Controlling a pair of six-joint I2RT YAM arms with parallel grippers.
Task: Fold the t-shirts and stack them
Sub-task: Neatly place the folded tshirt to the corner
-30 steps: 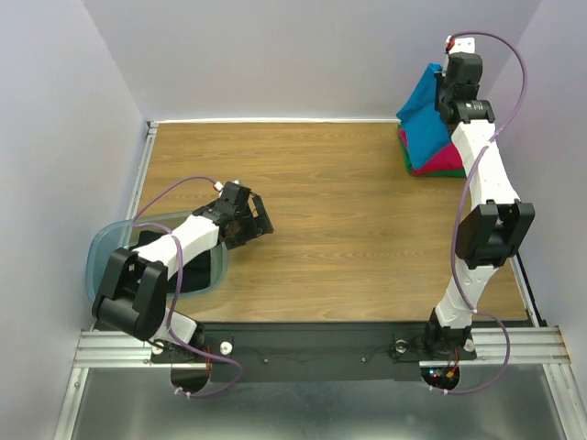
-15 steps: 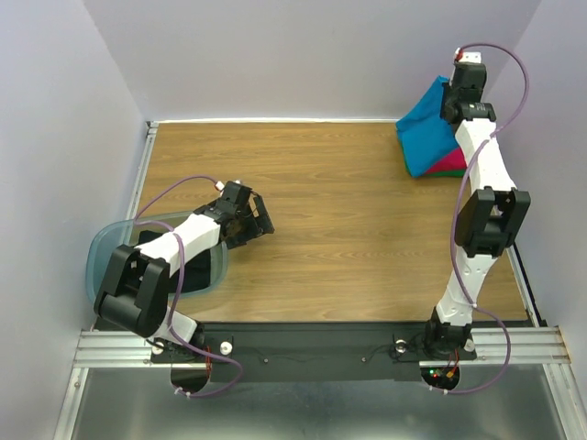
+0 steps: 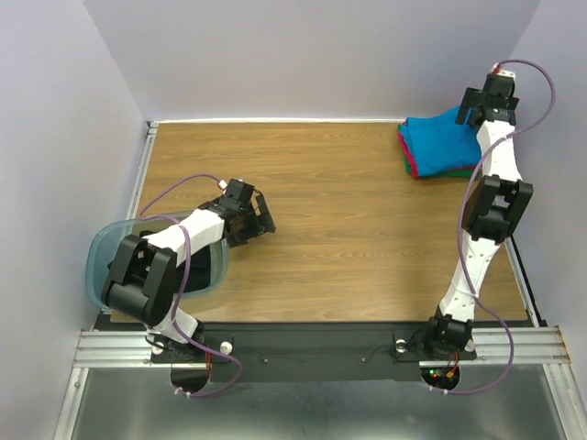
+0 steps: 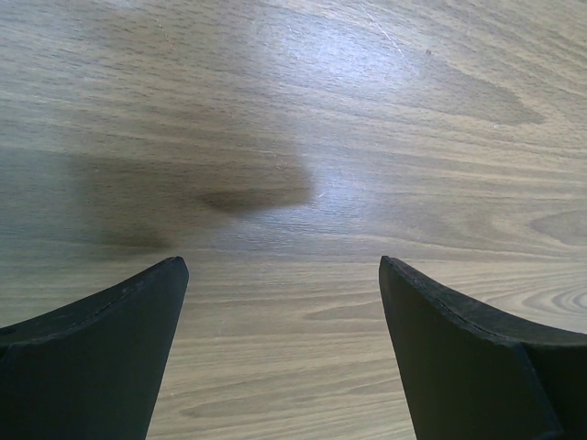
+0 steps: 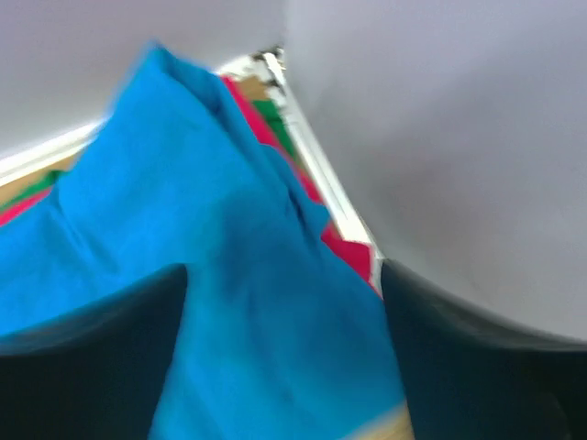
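Brown wood-grain table (image 3: 348, 202); blue t-shirt (image 3: 440, 137), red-pink t-shirt (image 5: 351, 249), green t-shirt (image 5: 273, 124); blue-grey bin (image 3: 99, 261).

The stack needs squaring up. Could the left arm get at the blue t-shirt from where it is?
Probably not. The left gripper hangs open at the table's left side; the blue t-shirt tops the stack in the far right corner, likely beyond reach.
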